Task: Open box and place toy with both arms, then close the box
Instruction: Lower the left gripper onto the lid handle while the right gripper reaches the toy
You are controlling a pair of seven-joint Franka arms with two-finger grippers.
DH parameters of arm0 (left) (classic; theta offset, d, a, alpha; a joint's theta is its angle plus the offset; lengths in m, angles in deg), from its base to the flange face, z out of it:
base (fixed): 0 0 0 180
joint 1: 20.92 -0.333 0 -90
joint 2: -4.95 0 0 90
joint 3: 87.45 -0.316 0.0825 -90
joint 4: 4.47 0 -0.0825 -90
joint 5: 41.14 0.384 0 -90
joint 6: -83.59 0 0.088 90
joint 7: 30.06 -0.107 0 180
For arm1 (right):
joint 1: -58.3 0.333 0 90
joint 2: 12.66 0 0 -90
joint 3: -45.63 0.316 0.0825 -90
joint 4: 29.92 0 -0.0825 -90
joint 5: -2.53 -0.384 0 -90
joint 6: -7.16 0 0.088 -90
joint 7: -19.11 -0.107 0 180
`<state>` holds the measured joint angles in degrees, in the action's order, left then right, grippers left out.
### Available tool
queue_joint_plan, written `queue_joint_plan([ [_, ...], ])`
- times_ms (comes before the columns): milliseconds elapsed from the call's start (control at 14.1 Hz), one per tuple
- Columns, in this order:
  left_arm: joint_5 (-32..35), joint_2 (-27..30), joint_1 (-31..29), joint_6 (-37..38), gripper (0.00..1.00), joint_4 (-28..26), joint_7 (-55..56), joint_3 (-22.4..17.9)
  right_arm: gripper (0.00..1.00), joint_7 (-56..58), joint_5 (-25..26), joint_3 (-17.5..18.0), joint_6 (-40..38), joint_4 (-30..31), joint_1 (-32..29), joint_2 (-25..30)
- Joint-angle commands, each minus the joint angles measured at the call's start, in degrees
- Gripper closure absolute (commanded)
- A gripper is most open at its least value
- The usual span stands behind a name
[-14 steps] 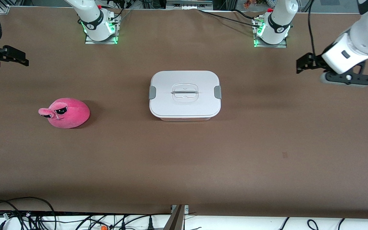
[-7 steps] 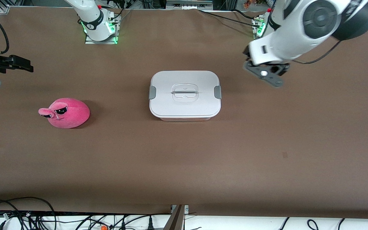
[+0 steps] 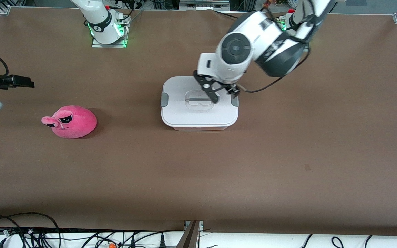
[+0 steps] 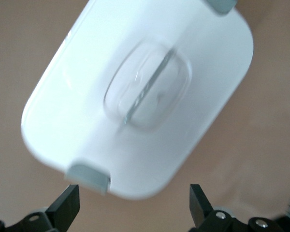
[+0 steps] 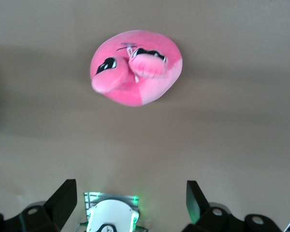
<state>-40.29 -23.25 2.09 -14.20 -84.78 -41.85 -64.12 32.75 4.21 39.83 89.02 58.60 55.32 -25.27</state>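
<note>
The table [image 3: 288, 155] carries the box [image 3: 184, 115] at its middle, lid shut, both clips down. My left gripper [image 3: 223, 91] hangs over the lid, fingers spread wide with nothing between them. The toy [image 3: 76, 122] lies toward the right arm's end, below my right gripper [image 3: 19, 82], fingers likewise parted.

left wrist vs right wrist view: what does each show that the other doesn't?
Left wrist only: the box, its white lid on, a grey clip and the clear centre handle, with the open left pincer over it. Right wrist only: the pink toy with black eyes and a green-lit arm base, seen past the open right pincer. Both: brown table and two spread black fingertips, nothing held.
</note>
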Motion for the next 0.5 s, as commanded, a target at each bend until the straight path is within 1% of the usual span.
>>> queue_joint_plan([
  [0,7.2,-4.9,4.1,-6.5,0.0,2.8,-2.8,-0.4,0.0,3.8,0.5,0.3,4.9,4.0,-0.4,-1.4],
  [213,10.4,-7.0,5.5,-12.3,0.0,1.8,-3.7,-0.4,0.0,3.9,0.5,0.3,12.2,11.2,-0.4,-0.8],
  [284,11.4,-7.4,5.6,-12.4,0.02,1.7,-5.7,-0.4,0.0,3.9,0.4,0.3,15.2,13.7,-0.4,-0.8],
  [355,11.9,-7.6,5.5,-12.5,0.07,1.7,-8.0,-0.4,0.0,4.5,0.5,0.3,18.0,16.2,-0.4,-0.6],
  [427,11.9,-8.1,5.4,-12.6,0.08,1.7,-9.7,-0.4,0.0,5.6,0.4,0.3,20.5,19.2,-0.4,-0.2],
])
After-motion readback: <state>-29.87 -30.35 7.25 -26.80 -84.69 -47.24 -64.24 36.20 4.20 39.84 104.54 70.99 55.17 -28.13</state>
